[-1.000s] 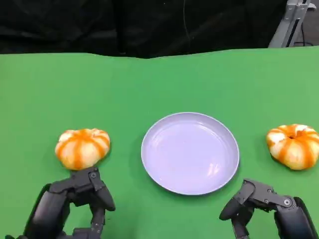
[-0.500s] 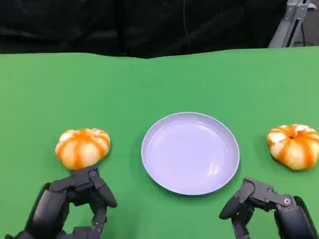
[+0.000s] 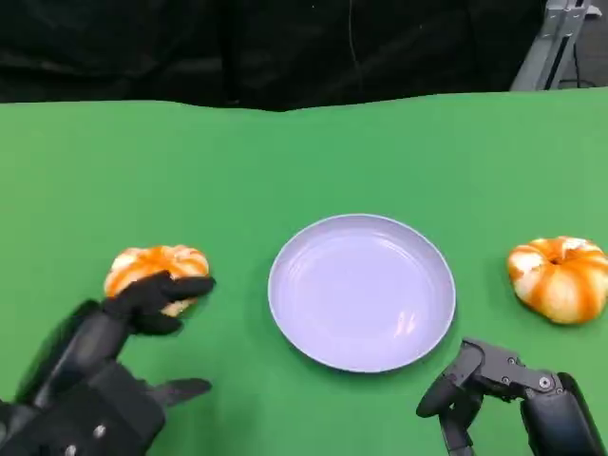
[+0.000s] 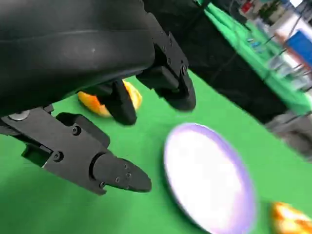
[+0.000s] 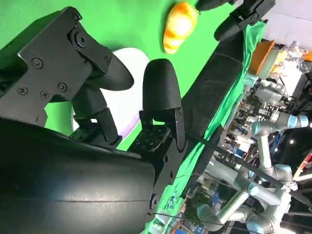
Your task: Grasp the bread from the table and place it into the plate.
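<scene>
The round, orange-striped bread (image 3: 155,277) at nine o'clock of the plate (image 3: 361,291) looks light and squashy, so the left hand (image 3: 106,366), fingers spread and empty over it, should cup its sides gently.

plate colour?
Pale lavender, plain and glossy, no pattern. The plate shows best in the head view.
</scene>
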### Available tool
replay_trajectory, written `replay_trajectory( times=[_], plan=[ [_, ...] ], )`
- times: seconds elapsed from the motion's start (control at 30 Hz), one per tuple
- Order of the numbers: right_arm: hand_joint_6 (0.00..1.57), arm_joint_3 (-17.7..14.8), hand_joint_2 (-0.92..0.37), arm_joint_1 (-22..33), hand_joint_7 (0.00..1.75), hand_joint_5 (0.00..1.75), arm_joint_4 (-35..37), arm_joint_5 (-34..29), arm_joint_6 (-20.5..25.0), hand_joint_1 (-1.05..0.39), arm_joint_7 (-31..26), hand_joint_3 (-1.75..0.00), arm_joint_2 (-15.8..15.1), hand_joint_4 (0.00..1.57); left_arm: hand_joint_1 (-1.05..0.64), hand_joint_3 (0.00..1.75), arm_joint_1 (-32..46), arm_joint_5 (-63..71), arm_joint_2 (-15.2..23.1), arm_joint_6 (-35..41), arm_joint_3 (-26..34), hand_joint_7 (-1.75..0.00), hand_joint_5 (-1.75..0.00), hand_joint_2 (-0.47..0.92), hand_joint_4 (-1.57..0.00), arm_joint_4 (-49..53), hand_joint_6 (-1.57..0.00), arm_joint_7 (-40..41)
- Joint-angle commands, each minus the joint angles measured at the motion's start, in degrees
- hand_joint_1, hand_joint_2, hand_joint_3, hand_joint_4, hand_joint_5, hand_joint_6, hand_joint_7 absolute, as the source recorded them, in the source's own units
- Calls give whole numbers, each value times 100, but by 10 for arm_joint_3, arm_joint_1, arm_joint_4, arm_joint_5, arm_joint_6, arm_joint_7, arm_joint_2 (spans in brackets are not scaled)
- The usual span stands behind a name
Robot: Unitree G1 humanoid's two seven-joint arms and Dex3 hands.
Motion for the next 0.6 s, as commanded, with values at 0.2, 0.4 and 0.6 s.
replay_trajectory(
  times=[0.2,0.4,0.6],
  plan=[
    [84,3,-31,2,129,161,-3,2,3,-3,-4,-132,4,84,-55,0,-85,184,102,20,-53,0,-24,92,-25,47,-23,-10],
    [85,4,-31,4,129,160,-6,1,5,-3,-4,-132,5,84,-58,0,-150,275,101,56,-102,0,-21,90,-23,114,-22,11],
    [85,4,-31,7,128,158,-7,-2,3,-2,-5,-132,3,84,-61,0,-213,333,81,97,-148,0,-20,90,-24,199,-23,29]
  ],
)
